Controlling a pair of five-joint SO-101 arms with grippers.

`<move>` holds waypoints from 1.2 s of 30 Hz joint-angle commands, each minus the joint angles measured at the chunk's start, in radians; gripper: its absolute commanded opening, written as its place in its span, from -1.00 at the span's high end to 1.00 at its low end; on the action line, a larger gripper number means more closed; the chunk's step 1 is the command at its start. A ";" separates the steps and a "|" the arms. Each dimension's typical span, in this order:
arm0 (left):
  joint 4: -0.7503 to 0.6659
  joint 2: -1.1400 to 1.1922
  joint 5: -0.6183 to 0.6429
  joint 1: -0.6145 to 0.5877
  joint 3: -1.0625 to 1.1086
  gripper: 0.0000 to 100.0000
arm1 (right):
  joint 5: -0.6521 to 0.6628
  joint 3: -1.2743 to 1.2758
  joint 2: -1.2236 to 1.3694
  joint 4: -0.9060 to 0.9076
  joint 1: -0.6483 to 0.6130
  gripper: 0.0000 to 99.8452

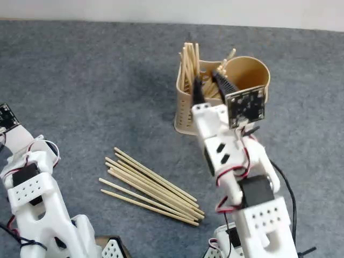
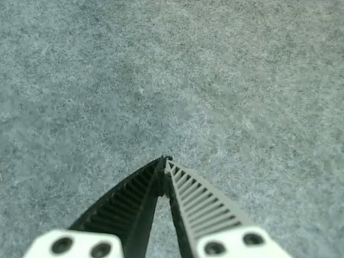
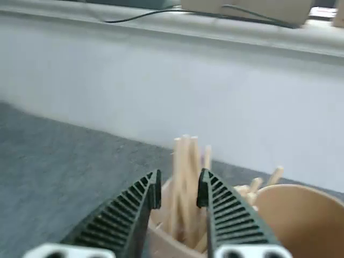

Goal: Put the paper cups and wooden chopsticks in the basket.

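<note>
Two arms stand at the near edge of the grey carpet [image 1: 80,70], one on each side. The left gripper [image 2: 164,161] is at the near left, its jaws closed tip to tip over bare carpet with nothing between them.

Between the arms, a loose bundle of wooden chopsticks [image 1: 153,188] lies flat on the carpet, fanned slightly and slanting from far left to near right, apart from both arms.

The right arm extends away from the near right toward the basket [image 1: 185,115]. The right gripper [image 3: 178,188] hangs over the basket's top with its jaws parted by a narrow gap. In the high view nothing is gripped. In the right wrist view the standing chopsticks [image 1: 189,62] show through the gap.

These chopsticks stand upright at the left end of the slotted beige basket. A tan paper cup [image 1: 252,70] takes up the right end, mouth up. Whether it sits fully inside cannot be determined.
</note>
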 commanded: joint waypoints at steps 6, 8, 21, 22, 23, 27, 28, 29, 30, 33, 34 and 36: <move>-0.041 -0.018 -0.003 0.028 -0.001 0.98 | 0.086 -0.220 0.035 0.404 -0.214 0.75; -0.041 -0.018 -0.003 0.028 -0.001 0.98 | 0.083 -0.254 0.085 0.486 -0.274 0.75; -0.041 -0.018 -0.003 0.025 -0.001 0.98 | 0.084 -0.277 0.544 0.611 -0.374 0.75; -0.041 -0.018 -0.003 0.025 -0.001 0.98 | 0.087 -0.277 0.579 0.608 -0.374 0.75; -0.041 -0.018 -0.003 0.025 -0.001 0.98 | 0.089 -0.277 0.615 0.608 -0.374 0.75; -0.041 -0.018 -0.003 0.025 -0.001 0.98 | 0.089 -0.280 0.768 0.607 -0.374 0.75; -0.041 -0.018 -0.003 0.025 -0.001 0.98 | 0.089 -0.285 0.806 0.607 -0.374 0.75; -0.041 -0.018 -0.003 0.025 -0.001 0.98 | 0.089 -0.291 0.839 0.599 -0.374 0.75; -0.043 -0.018 -0.003 0.025 -0.001 0.98 | 0.089 -0.303 0.869 0.579 -0.374 0.75; -0.041 -0.018 -0.003 0.025 -0.001 0.98 | 0.089 -0.315 0.940 0.541 -0.374 0.75; -0.041 -0.018 -0.003 0.025 -0.001 0.98 | 0.089 -0.318 0.957 0.535 -0.374 0.75; -0.041 -0.018 -0.003 0.025 -0.001 0.98 | 0.089 -0.321 0.980 0.529 -0.375 0.75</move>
